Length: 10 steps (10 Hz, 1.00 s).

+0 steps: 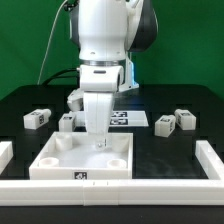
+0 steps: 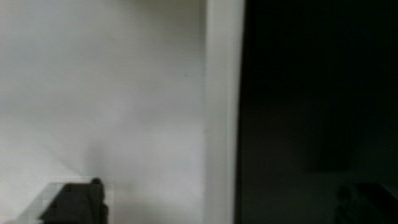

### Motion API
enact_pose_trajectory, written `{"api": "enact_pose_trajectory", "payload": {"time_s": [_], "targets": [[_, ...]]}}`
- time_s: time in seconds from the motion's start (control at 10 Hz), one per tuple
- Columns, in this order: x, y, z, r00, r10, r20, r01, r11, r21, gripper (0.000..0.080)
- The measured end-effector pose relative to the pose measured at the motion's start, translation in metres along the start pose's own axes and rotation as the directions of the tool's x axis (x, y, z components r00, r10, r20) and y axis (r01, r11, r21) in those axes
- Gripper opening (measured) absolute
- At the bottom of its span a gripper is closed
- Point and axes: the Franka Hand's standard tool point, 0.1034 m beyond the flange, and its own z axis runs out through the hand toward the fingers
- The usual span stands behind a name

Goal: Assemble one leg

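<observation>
Several white legs with marker tags lie on the black table in the exterior view: two at the left [image 1: 38, 118] [image 1: 67, 122] and two at the right [image 1: 164, 123] [image 1: 185, 118]. My gripper [image 1: 97, 138] points straight down over the far part of the large white square panel [image 1: 52, 165], close above its floor. In the wrist view my gripper [image 2: 217, 205] is open, with its dark fingertips [image 2: 71, 205] far apart and the panel's raised rim between them. Under it are the panel's white floor [image 2: 107, 100], its raised rim [image 2: 222, 100] and black table.
The marker board [image 1: 127, 119] lies behind the arm. A white border wall runs along the table's front [image 1: 110, 190] and up the right side [image 1: 208, 158]. A small white object [image 1: 75, 100] sits behind the arm at the left.
</observation>
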Motion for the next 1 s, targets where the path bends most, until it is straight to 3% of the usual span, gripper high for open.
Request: {"api": "enact_pose_trajectory", "payload": {"time_s": [0.2, 0.3, 0.4, 0.5, 0.6, 0.7, 0.8, 1.0], "targets": [[0.0002, -0.0004, 0.0005, 1.0, 0.0, 0.0, 0.0, 1.0, 0.001, 0.065], [0.0002, -0.0004, 0.0005, 1.0, 0.0, 0.0, 0.0, 1.0, 0.001, 0.055], [0.0002, -0.0004, 0.0006, 1.0, 0.0, 0.0, 0.0, 1.0, 0.001, 0.055], [0.0002, -0.0004, 0.0006, 1.0, 0.0, 0.0, 0.0, 1.0, 0.001, 0.035], [0.0002, -0.0005, 0.0006, 1.0, 0.0, 0.0, 0.0, 1.0, 0.001, 0.0213], [0.0002, -0.0004, 0.0006, 1.0, 0.0, 0.0, 0.0, 1.0, 0.001, 0.0213], [0.0002, -0.0008, 0.0008, 1.0, 0.0, 0.0, 0.0, 1.0, 0.002, 0.0057], [0.0002, -0.0008, 0.0009, 1.0, 0.0, 0.0, 0.0, 1.0, 0.003, 0.0057]]}}
